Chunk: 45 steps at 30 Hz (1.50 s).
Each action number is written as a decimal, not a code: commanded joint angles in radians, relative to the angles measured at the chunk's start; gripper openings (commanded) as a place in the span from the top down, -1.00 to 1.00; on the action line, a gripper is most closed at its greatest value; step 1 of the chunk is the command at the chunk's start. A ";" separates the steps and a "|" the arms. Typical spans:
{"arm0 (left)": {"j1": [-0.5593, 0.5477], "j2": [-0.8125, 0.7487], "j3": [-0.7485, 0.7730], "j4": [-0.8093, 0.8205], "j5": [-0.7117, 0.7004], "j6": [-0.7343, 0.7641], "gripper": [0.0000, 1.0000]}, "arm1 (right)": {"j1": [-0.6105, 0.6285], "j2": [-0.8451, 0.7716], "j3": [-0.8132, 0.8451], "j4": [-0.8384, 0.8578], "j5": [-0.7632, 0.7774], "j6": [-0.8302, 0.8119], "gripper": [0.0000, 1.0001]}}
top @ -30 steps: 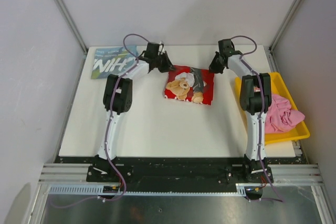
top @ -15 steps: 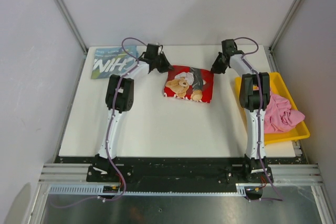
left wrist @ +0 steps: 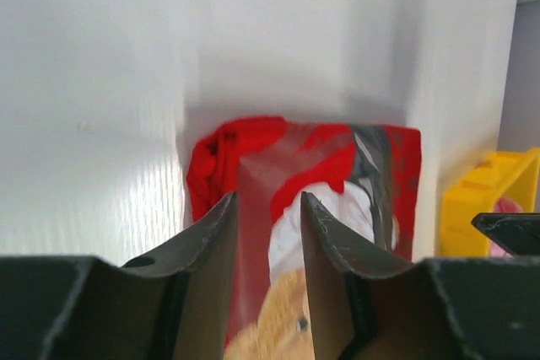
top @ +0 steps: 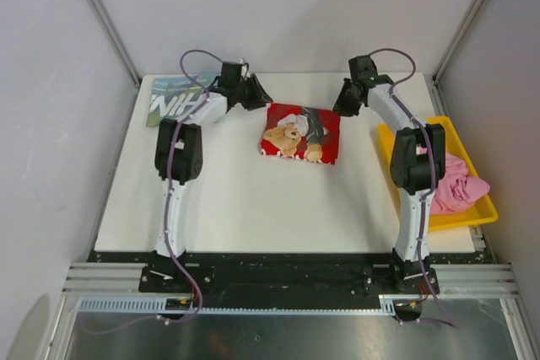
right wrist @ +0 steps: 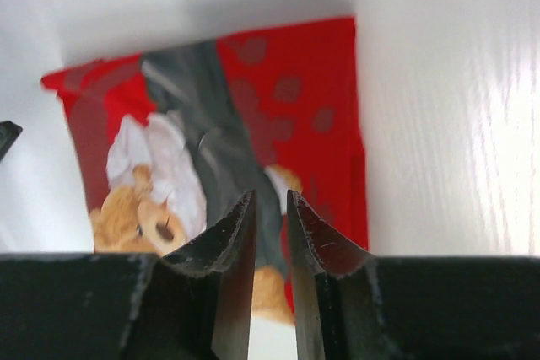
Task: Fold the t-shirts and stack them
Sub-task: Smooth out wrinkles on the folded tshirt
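The red t-shirt (top: pixel 300 133) lies folded in a small rectangle at the table's far middle, bear print up. It also shows in the left wrist view (left wrist: pixel 337 153) and the right wrist view (right wrist: pixel 295 90). My left gripper (top: pixel 256 95) (left wrist: pixel 268 197) is open and empty, just off the shirt's far left corner. My right gripper (top: pixel 341 107) (right wrist: pixel 271 195) is open by a narrow gap and empty, just off the far right corner. The blue t-shirt (top: pixel 175 99) lies folded at the far left. The pink t-shirt (top: pixel 456 186) is crumpled in the yellow tray (top: pixel 477 215).
The yellow tray stands at the table's right edge and shows in the left wrist view (left wrist: pixel 472 208). Metal frame posts (top: pixel 105 21) rise at the back corners, with walls close behind and beside the table. The white tabletop (top: pixel 253 200) lies in front of the red shirt.
Both grippers have drawn back a little from the red shirt's far corners; the left arm has swung left. The red shirt lies flatter and slightly further left.
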 commanded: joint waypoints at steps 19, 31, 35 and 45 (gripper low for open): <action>-0.058 -0.400 -0.643 0.038 0.083 0.007 0.67 | 0.271 -0.114 -0.172 0.078 -0.047 0.063 0.48; -0.059 -0.460 -0.685 0.036 0.073 0.024 0.66 | 0.198 -0.215 -0.505 0.168 -0.019 0.071 0.48; -0.041 -0.504 -0.657 0.035 0.082 0.032 0.58 | 0.179 -0.235 -0.562 0.179 -0.009 0.064 0.48; 0.133 -0.478 -0.506 -0.035 -0.131 0.134 0.40 | 0.132 -0.366 -0.624 0.178 -0.028 0.056 0.48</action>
